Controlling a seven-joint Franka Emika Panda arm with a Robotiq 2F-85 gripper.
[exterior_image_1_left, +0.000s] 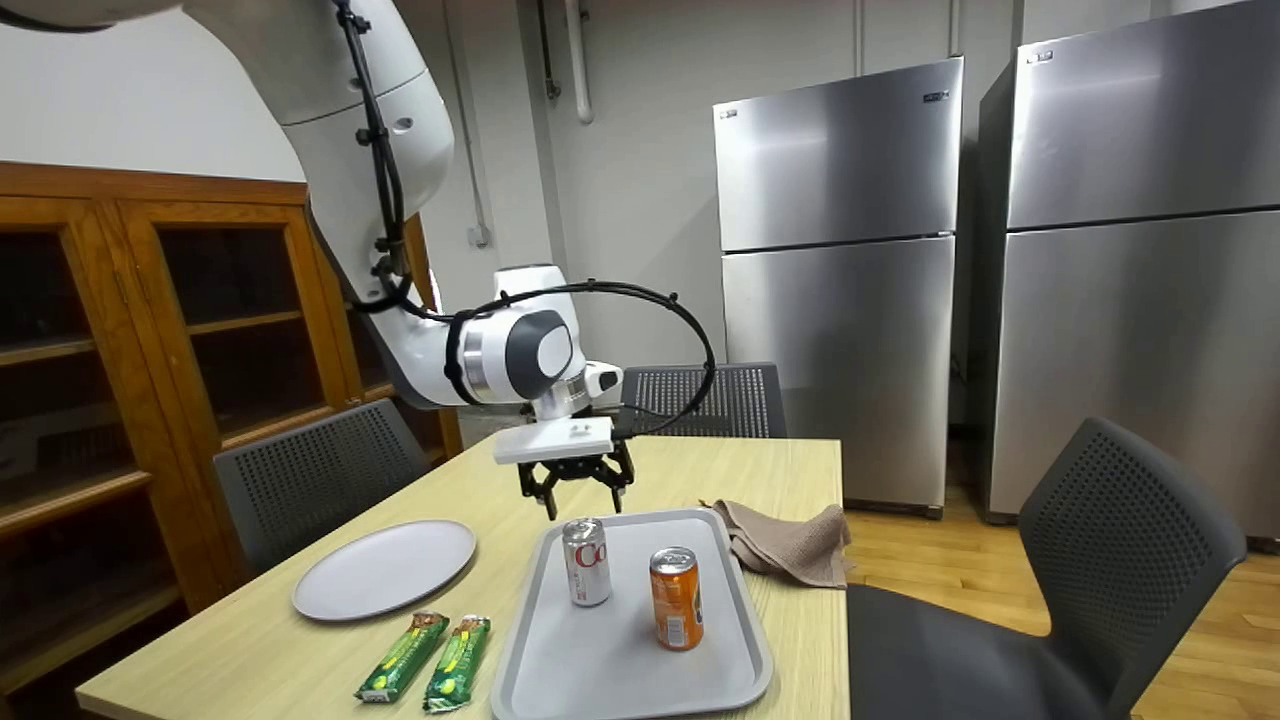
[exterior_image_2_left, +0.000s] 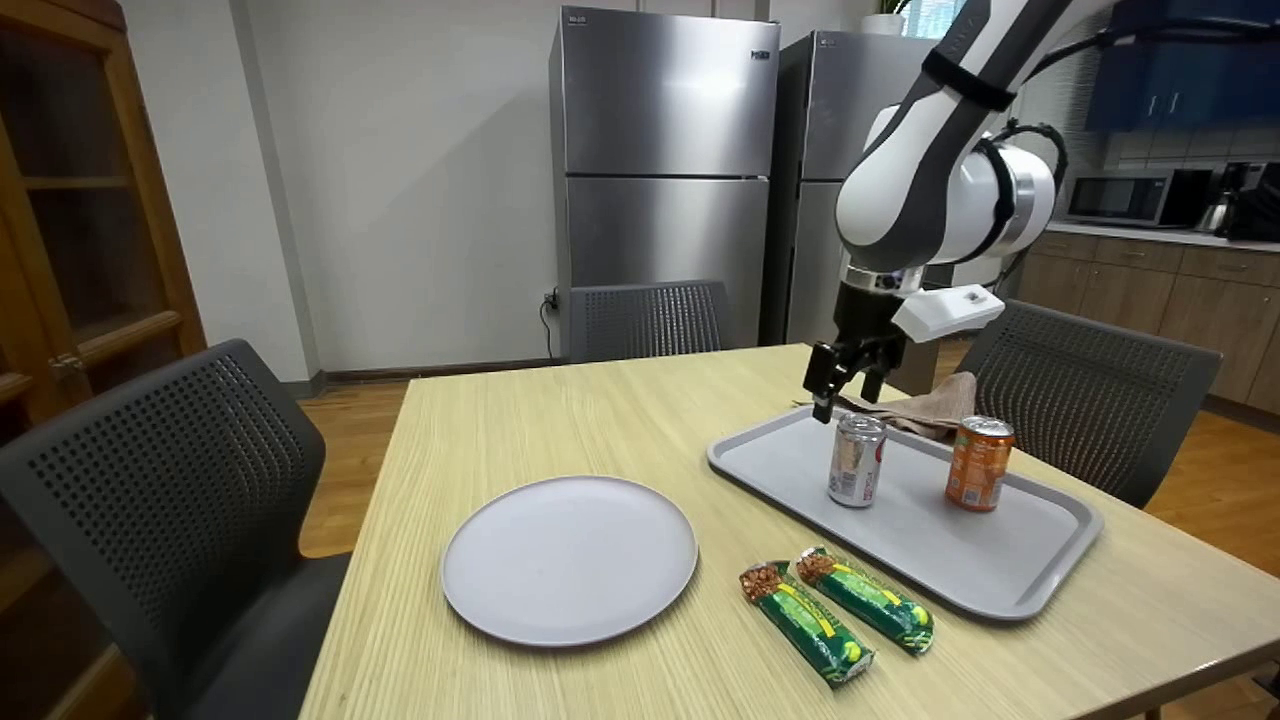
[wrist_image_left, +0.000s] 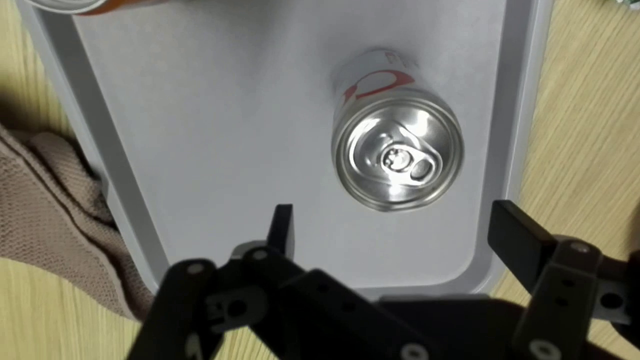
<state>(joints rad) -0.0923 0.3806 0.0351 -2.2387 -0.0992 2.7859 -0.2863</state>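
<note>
My gripper (exterior_image_1_left: 584, 507) is open and empty, with its fingers pointing down above the far end of the grey tray (exterior_image_1_left: 590, 680). It is nearest to a silver can with red lettering (exterior_image_1_left: 587, 562), which stands upright on the tray. In the wrist view the can's top (wrist_image_left: 397, 150) lies just ahead of the gap between the spread fingertips (wrist_image_left: 392, 215), not touching them. An orange can (exterior_image_1_left: 676, 600) stands upright on the same tray; only its edge (wrist_image_left: 115, 4) shows in the wrist view. The gripper also shows over the tray in an exterior view (exterior_image_2_left: 847, 403).
A grey round plate (exterior_image_2_left: 570, 560) lies on the wooden table (exterior_image_2_left: 500, 430). Two green wrapped bars (exterior_image_2_left: 806, 622) (exterior_image_2_left: 866, 600) lie between plate and tray. A brown cloth (exterior_image_1_left: 790, 545) lies against the tray's side. Dark chairs (exterior_image_1_left: 1120, 540) stand around the table.
</note>
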